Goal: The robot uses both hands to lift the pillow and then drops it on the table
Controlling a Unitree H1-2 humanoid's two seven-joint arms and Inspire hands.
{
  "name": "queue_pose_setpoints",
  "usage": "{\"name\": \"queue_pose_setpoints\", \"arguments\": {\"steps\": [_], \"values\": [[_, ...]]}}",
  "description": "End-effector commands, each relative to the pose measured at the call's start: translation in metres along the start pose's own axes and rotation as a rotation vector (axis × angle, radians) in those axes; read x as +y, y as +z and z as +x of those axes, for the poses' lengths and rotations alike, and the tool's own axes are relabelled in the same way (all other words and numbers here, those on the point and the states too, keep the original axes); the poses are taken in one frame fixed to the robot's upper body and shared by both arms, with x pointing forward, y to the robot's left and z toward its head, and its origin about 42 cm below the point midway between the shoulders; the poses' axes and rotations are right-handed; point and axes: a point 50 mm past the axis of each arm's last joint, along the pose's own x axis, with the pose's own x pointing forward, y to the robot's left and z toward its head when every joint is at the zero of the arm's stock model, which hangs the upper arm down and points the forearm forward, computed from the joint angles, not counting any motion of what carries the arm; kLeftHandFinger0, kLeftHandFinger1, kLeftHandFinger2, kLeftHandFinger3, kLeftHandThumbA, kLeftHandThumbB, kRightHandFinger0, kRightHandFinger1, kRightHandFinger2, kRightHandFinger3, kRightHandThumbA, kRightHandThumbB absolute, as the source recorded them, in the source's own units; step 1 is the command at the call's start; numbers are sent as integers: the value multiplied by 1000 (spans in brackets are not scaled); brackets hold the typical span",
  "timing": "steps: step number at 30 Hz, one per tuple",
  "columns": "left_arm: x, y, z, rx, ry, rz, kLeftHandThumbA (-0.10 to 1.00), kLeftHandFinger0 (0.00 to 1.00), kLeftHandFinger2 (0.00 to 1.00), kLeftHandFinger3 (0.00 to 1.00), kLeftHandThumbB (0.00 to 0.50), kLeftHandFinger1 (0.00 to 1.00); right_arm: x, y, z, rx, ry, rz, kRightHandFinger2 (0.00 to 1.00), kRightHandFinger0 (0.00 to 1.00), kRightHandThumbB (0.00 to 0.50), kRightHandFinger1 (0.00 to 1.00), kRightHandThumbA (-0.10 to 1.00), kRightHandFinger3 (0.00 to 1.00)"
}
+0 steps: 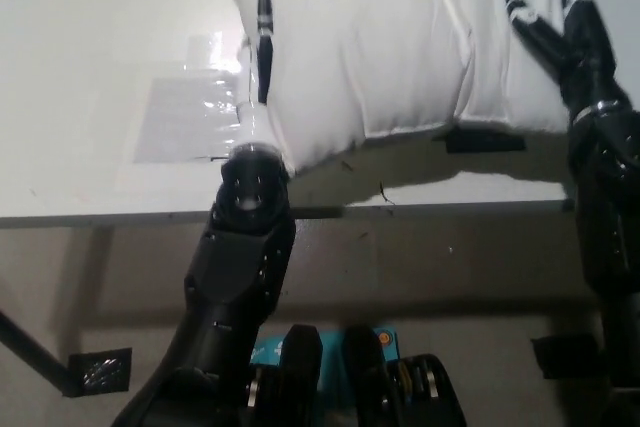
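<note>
Two hands press against one white pillow [400, 37], which fills the frame from about twelve o'clock across to two o'clock and hangs clear of the bench [90, 77], its lower edge raised so that a dark shadow [440, 162] lies on the surface beneath it. The left hand [258, 67] sits at the pillow's left edge, roughly at eleven o'clock from the middle of the frame; a slim dark-tipped finger points up along the fabric and the pale wrist below it touches the pillow's bottom corner, so the hand presses against the pillow from that side. The right hand [560, 32], black, is at two o'clock, its fingers spread over and pressed into the pillow's right side, where the cloth creases around them; it too presses against the pillow. Between the two hands the pillow bulges downward, with a seam line running across its lower part. On the bench at nine o'clock lies a clear plastic sheet [185, 117], shiny with glare, just beside the left hand and partly behind it. A small dark patch [485, 139] shows on the bench under the pillow's lower right edge, at about three o'clock from the frame's centre.
</note>
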Motion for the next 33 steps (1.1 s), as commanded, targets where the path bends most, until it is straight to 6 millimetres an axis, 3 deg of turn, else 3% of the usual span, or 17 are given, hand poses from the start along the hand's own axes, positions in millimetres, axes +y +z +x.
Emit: {"name": "queue_pose_setpoints", "arguments": {"steps": [1, 4, 6, 8, 13, 18, 21, 26, 29, 32, 33], "values": [[-67, 107, 8, -276, -163, -7, 1000, 1000, 1000, 1000, 185, 1000, 50, 85, 0, -254, 151, -16, 1000, 1000, 439, 1000, 1000, 1000], [-70, 123, 9, -310, -171, -8, 1000, 1000, 1000, 1000, 206, 1000, 51, 99, -4, -295, 154, -6, 1000, 1000, 422, 1000, 1000, 1000], [-72, 141, 10, -338, -182, -21, 1000, 1000, 1000, 1000, 215, 1000, 51, 114, -6, -325, 161, -9, 1000, 1000, 438, 1000, 1000, 1000], [-71, 154, 13, -356, -181, -14, 1000, 1000, 1000, 1000, 193, 1000, 53, 126, -5, -347, 157, -10, 1000, 1000, 460, 1000, 1000, 1000], [-67, 164, 14, -359, -182, -38, 1000, 1000, 1000, 1000, 193, 1000, 51, 140, -7, -402, 152, -84, 1000, 1000, 425, 1000, 1000, 1000], [-65, 171, 18, -368, -171, -24, 1000, 1000, 1000, 1000, 184, 1000, 46, 146, -4, -408, 139, -121, 1000, 1000, 439, 1000, 1000, 1000], [-63, 172, 19, -368, -168, -24, 1000, 1000, 1000, 1000, 176, 1000, 44, 146, -2, -413, 131, -131, 1000, 1000, 416, 1000, 1000, 1000], [-57, 159, 19, -353, -147, -13, 1000, 1000, 1000, 1000, 136, 1000, 38, 132, 2, -380, 124, -162, 1000, 1000, 427, 1000, 1000, 1000], [-52, 142, 18, -328, -135, 17, 1000, 1000, 1000, 1000, 147, 1000, 34, 117, 4, -341, 103, -225, 1000, 1000, 455, 1000, 1000, 1000], [-43, 116, 17, -264, -109, 51, 1000, 1000, 1000, 1000, 142, 1000, 29, 87, 8, -295, 102, -269, 1000, 1000, 342, 1000, 1000, 1000], [-39, 106, 17, -227, -106, 26, 1000, 1000, 1000, 1000, 142, 1000, 27, 72, 10, -271, 111, -299, 1000, 1000, 326, 1000, 1000, 1000]]}}
